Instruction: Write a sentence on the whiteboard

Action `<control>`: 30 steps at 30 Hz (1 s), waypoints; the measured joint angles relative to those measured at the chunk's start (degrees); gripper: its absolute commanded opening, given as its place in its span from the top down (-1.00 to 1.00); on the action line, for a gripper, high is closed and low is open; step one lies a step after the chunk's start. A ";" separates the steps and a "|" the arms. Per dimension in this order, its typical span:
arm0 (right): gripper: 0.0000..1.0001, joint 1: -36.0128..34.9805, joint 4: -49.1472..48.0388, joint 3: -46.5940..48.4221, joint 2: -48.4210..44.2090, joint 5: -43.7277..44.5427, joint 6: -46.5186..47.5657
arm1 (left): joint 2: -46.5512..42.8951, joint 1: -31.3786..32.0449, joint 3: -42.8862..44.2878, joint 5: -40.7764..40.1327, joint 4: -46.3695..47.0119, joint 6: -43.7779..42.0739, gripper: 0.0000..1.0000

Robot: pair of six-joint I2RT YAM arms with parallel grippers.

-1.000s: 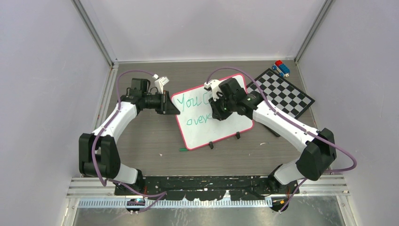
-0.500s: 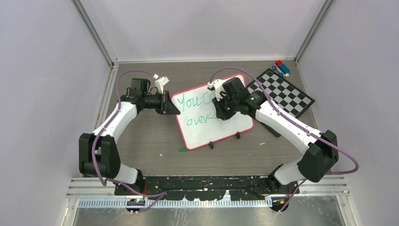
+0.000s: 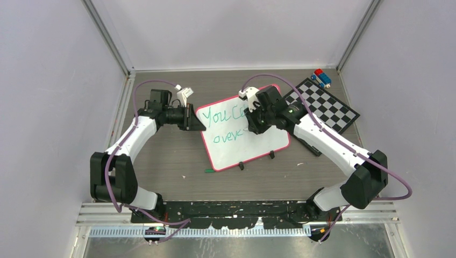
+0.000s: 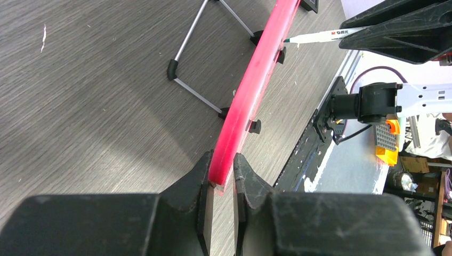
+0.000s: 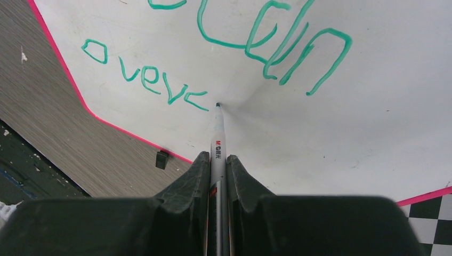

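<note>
The whiteboard (image 3: 258, 146) with its pink-red rim stands tilted in the middle of the table. Green handwriting (image 3: 218, 115) reads "You can" above "overc" (image 5: 144, 80). My left gripper (image 3: 194, 122) is shut on the board's left edge, the rim (image 4: 250, 90) between its fingers. My right gripper (image 3: 251, 128) is over the board, shut on a white marker (image 5: 218, 141). The marker tip touches the board just right of the "c" in the second line. The marker also shows in the left wrist view (image 4: 325, 36).
A black-and-white checkered board (image 3: 325, 107) lies right of the whiteboard, with a red and blue toy (image 3: 321, 78) behind it. A green cap (image 3: 208, 171) lies on the table near the board's lower left corner. Two black clips (image 3: 242, 166) sit on its near edge.
My right gripper has moved with the marker to the right and a little farther back over the board. The left arm and the board have not moved.
</note>
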State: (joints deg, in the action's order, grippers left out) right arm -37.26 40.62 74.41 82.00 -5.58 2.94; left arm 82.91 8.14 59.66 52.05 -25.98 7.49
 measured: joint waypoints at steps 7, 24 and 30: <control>0.99 0.00 -0.33 0.07 0.28 -0.07 -0.04 | 0.00 0.00 0.00 -0.02 0.00 -0.02 1.00; 0.99 0.52 0.22 -1.97 -0.02 -0.87 0.59 | 0.00 0.00 0.02 0.00 -0.02 -0.22 1.00; 0.99 1.77 1.03 -1.51 -0.26 -0.68 1.36 | 0.00 0.00 0.02 -0.02 -0.02 -0.22 1.00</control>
State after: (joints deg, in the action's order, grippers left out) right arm -35.48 41.65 72.90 81.73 -6.26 4.29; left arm 82.91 8.14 59.68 52.03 -26.00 7.27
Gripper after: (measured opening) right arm 0.203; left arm 0.162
